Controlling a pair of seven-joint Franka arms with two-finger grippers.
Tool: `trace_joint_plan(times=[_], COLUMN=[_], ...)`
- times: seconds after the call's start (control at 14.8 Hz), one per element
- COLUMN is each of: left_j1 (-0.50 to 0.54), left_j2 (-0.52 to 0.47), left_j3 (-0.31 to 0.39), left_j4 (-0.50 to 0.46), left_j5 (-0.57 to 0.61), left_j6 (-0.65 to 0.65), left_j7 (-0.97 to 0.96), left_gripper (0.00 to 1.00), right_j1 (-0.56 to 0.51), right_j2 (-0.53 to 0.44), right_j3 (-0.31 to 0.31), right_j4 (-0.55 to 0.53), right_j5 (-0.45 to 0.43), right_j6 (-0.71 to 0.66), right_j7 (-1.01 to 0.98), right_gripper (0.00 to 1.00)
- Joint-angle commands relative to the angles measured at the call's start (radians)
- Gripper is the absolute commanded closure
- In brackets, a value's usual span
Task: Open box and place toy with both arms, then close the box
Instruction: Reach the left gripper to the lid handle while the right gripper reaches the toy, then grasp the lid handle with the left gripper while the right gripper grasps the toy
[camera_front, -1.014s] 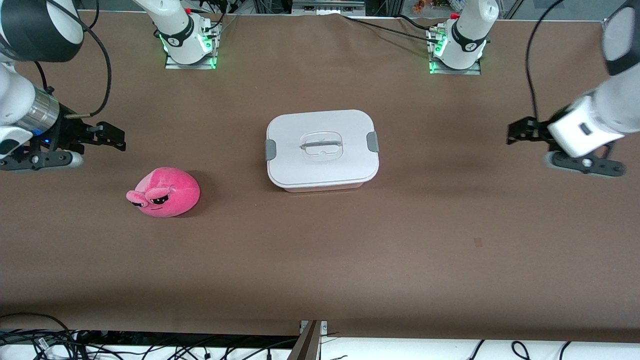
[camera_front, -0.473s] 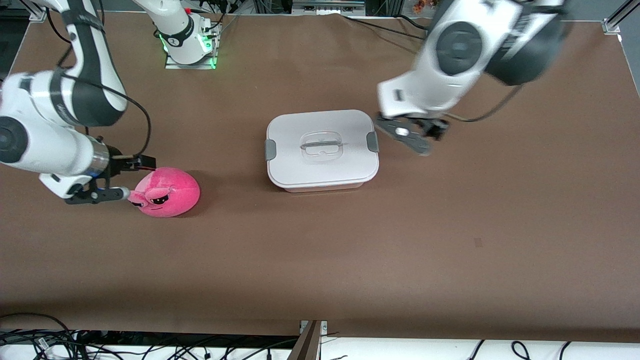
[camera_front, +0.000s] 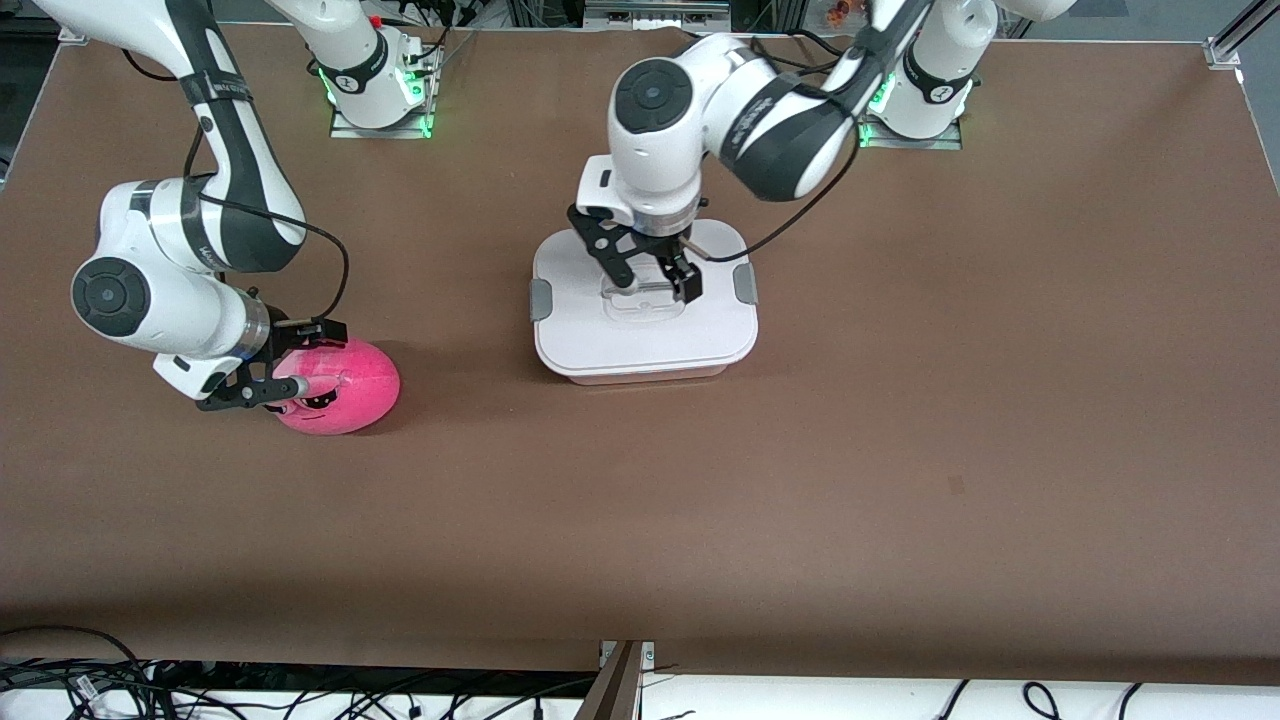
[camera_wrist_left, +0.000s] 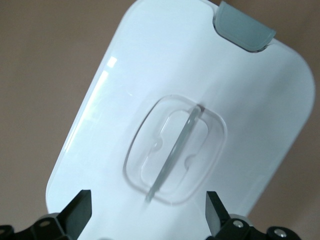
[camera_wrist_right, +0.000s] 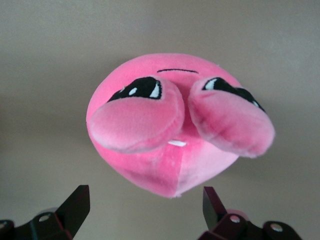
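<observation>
The box (camera_front: 645, 345) stands shut in the middle of the table, its white lid held by two grey clips (camera_front: 540, 298). My left gripper (camera_front: 652, 285) hangs open just above the lid's clear handle (camera_front: 645, 297). In the left wrist view the handle (camera_wrist_left: 175, 150) lies ahead of the open left gripper (camera_wrist_left: 147, 215), and one clip (camera_wrist_left: 244, 31) shows. The pink toy (camera_front: 350, 385) lies on the table toward the right arm's end. My right gripper (camera_front: 295, 362) is open at the toy's ears. In the right wrist view the toy (camera_wrist_right: 170, 160) sits just ahead of the open right gripper (camera_wrist_right: 144, 210).
The two arm bases (camera_front: 380, 90) (camera_front: 915, 95) stand along the table edge farthest from the front camera. Cables (camera_front: 80, 680) hang below the table's near edge. Brown tabletop (camera_front: 700, 520) spreads nearer to the front camera than the box and toy.
My left arm swung in from the table's end. My left gripper moved from beside the box to over the lid handle. My right gripper closed in on the toy's ears.
</observation>
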Motion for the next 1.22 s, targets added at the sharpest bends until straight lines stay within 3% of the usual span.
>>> trace_joint_plan(times=[0.0, 0.34, 0.54, 1.01, 1.08, 1.15], left_j1=[-0.009, -0.061, -0.084, -0.091, -0.091, -0.091], left_j2=[0.041, 0.058, 0.070, 0.084, 0.081, 0.078], left_j3=[0.013, 0.013, 0.013, 0.013, 0.013, 0.013], left_j4=[0.034, 0.023, 0.016, 0.000, 0.000, 0.000], left_j5=[0.053, 0.077, 0.082, 0.083, 0.082, 0.082], left_j6=[0.068, 0.084, 0.084, 0.075, 0.072, 0.069], left_j7=[0.171, 0.256, 0.255, 0.233, 0.245, 0.246], left_gripper=[0.00, 0.00, 0.00, 0.00, 0.11, 0.48], right_j1=[-0.015, -0.028, -0.029, -0.028, -0.028, -0.028], right_j2=[-0.025, 0.019, 0.018, 0.008, 0.008, 0.007], right_j3=[0.004, -0.002, -0.002, -0.002, -0.002, -0.002], right_j4=[-0.057, -0.054, -0.054, -0.056, -0.056, -0.056], right_j5=[-0.006, -0.011, -0.011, -0.011, -0.011, -0.012], right_j6=[0.082, 0.159, 0.159, 0.142, 0.142, 0.142], right_j7=[-0.028, -0.053, -0.061, -0.067, -0.067, -0.068], right_gripper=[0.00, 0.02, 0.10, 0.69, 0.80, 0.88])
